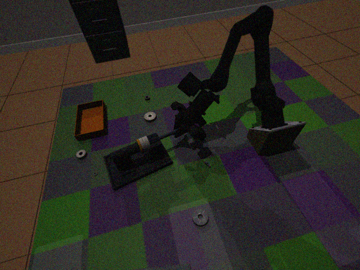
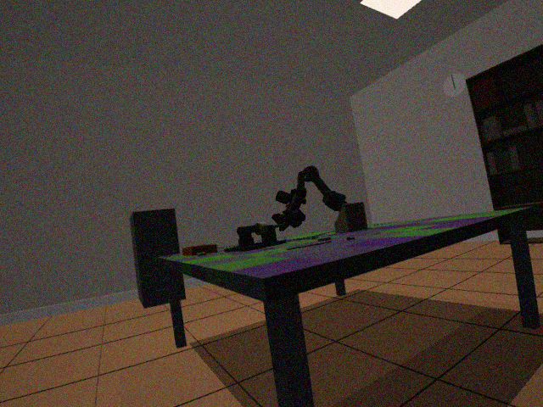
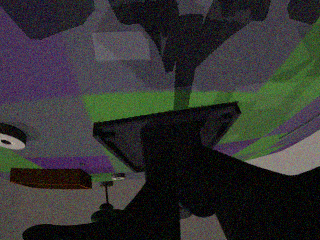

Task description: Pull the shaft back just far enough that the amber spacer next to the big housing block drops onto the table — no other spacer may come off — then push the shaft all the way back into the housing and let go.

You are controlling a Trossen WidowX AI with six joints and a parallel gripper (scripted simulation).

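Observation:
A dark housing assembly stands on a dark base plate [image 1: 142,175] [image 3: 122,137]. The amber spacer [image 1: 139,144] [image 2: 260,225] is still around the shaft line, on the side toward the big housing block [image 1: 124,158] [image 2: 245,236]. White spacers [image 1: 144,142] sit beside it, toward the smaller dark block [image 1: 153,140] [image 2: 268,235]. The dark shaft [image 1: 167,135] sticks out of that block toward the arm. My gripper [image 1: 178,132] [image 2: 279,227] is shut on the shaft's outer end. Darkness hides the exact gap at the big housing block and the fingertips in the wrist view.
An orange tray [image 1: 92,119] [image 2: 199,250] [image 3: 50,178] stands behind the assembly. Pale ring-shaped discs [image 1: 149,116] [image 1: 81,153] [image 1: 200,218] lie on the checkered table, one of them left in the wrist view [image 3: 12,141]. A small dark nut-like part [image 1: 147,98] lies farther back.

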